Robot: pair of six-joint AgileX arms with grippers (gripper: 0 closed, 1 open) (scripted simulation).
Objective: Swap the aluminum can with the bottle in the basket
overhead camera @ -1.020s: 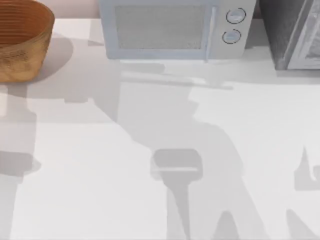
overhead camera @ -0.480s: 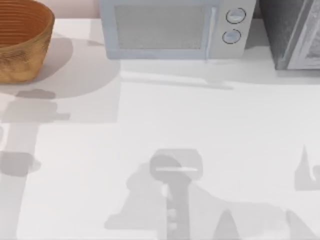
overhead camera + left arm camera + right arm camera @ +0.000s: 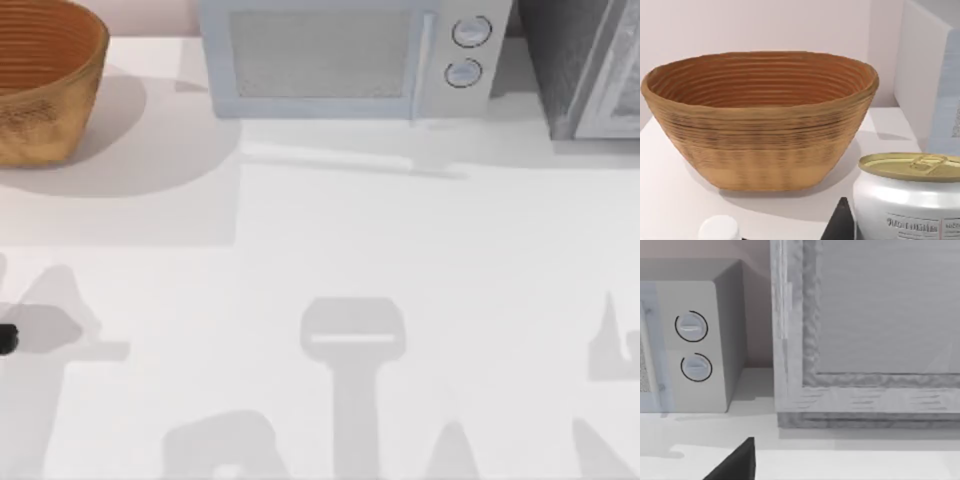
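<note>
1. Since a moment ago, the arm shadows on the white counter [image 3: 420, 260] have shifted to its near left.
2. The left gripper [image 3: 842, 225] faces the large round orange-brown wicker basket [image 3: 760, 125]; whether it is wide or narrow cannot be told.
3. The small white cylindrical bottle with a white top [image 3: 910, 200] stands on the counter near the basket, outside it. The swap is judged unfinished.
4. The right gripper [image 3: 735, 465] is parked facing the pale grey microwave [image 3: 690, 340]; its state cannot be told.

1. The basket [image 3: 760, 130] is woven wicker, orange-brown, ribbed inside and coarse outside
2. The white can [image 3: 907, 200] looks like smooth, glossy metal with a dull-gold lid
3. The table [image 3: 420, 270] is smooth and matt white
4. The microwave [image 3: 345, 60] has a smooth pale casing
</note>
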